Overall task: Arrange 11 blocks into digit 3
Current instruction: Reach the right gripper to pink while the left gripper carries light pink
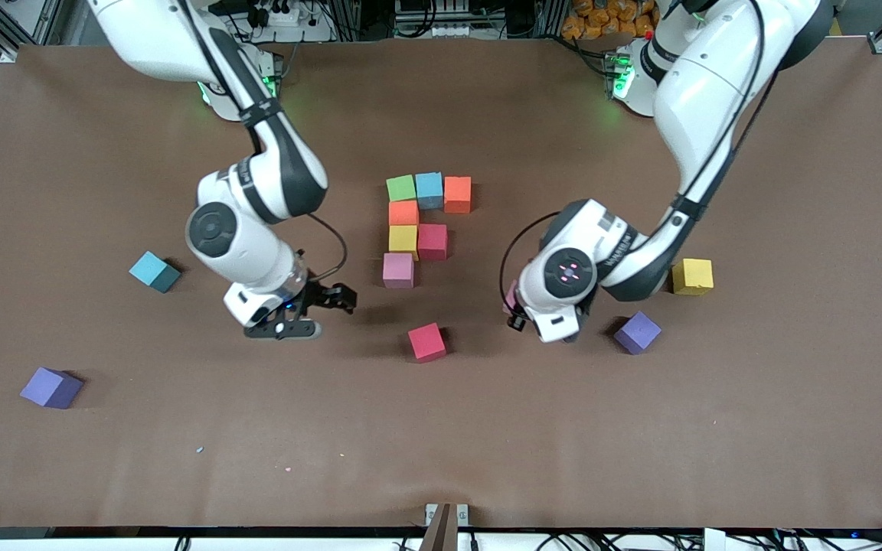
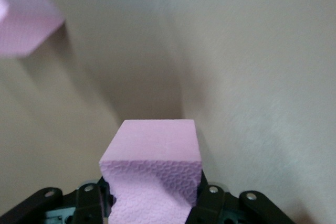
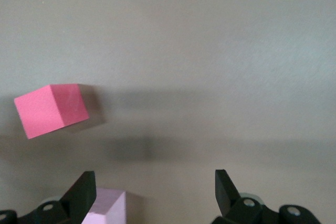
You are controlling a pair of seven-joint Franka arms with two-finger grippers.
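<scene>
The partial digit 3 stands mid-table as a green block (image 1: 401, 187), a blue one (image 1: 429, 190) and an orange one (image 1: 457, 193) in a row. Nearer the camera come orange (image 1: 403, 213), yellow (image 1: 403, 240) beside red (image 1: 432, 241), then pink (image 1: 398, 269). My left gripper (image 1: 515, 308) (image 2: 153, 190) is shut on a pink block (image 2: 152, 161), over the table between a loose red block (image 1: 427, 341) (image 3: 51, 109) and a purple one (image 1: 637, 332). My right gripper (image 1: 334, 298) (image 3: 153, 182) is open and holds nothing, beside the figure's pink block (image 3: 107, 208).
A yellow block (image 1: 692, 276) lies beside the left arm's wrist. Toward the right arm's end lie a teal block (image 1: 155, 271) and, nearer the camera, a purple block (image 1: 51, 387). Another pink block (image 2: 23, 19) shows at the edge of the left wrist view.
</scene>
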